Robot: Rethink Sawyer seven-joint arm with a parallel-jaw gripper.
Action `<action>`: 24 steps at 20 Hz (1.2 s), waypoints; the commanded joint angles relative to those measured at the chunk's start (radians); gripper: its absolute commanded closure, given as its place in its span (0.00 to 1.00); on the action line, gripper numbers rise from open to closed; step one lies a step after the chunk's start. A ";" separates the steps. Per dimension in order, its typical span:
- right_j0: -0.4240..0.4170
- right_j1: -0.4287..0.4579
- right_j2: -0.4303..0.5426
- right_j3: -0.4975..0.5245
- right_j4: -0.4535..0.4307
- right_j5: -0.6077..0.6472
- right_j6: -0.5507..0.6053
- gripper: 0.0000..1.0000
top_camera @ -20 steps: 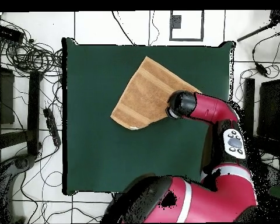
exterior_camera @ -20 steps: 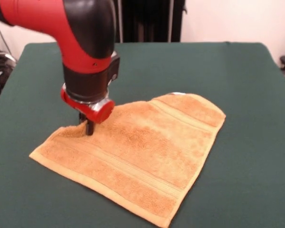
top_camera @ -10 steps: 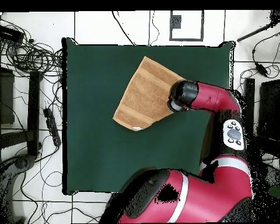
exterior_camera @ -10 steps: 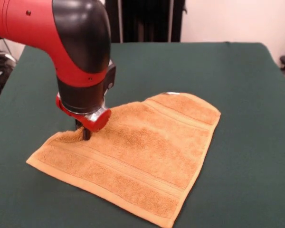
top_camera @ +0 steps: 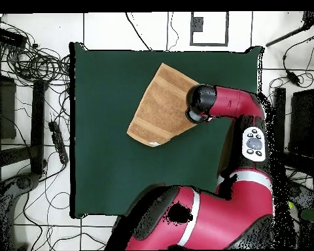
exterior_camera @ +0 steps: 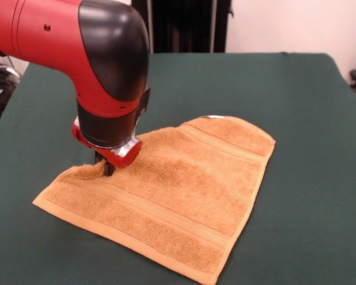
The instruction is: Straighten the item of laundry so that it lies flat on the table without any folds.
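Orange-tan terry towel (exterior_camera: pixel 166 196) with flat woven stripe bands near two opposite edges, lying on the dark green table (exterior_camera: pixel 296 95), rotated diagonal to the table edges. Mostly spread flat, but not square in outline: the far corner in the front view looks rounded or tucked under, and the terry is bunched into a small raised ridge at the left edge. In the overhead view it sits in the table's upper middle part (top_camera: pixel 163 104), well inside the table edges (top_camera: pixel 107 170).

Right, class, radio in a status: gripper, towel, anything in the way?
Gripper down on the towel edge, grip hidden. Towel mostly flat, bunched there. Table holds nothing else.
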 commanded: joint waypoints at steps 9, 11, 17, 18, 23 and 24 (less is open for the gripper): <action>0.039 0.213 0.102 -0.034 -0.049 -0.257 0.046 1.00; 0.046 0.243 0.091 -0.086 -0.043 -0.245 0.079 1.00; 0.072 0.280 0.047 -0.151 -0.035 -0.224 0.178 1.00; 0.081 0.288 0.033 -0.162 -0.044 -0.231 0.192 1.00; 0.114 0.304 -0.008 -0.176 -0.050 -0.256 0.225 1.00; 0.117 0.308 -0.013 -0.176 -0.048 -0.266 0.227 1.00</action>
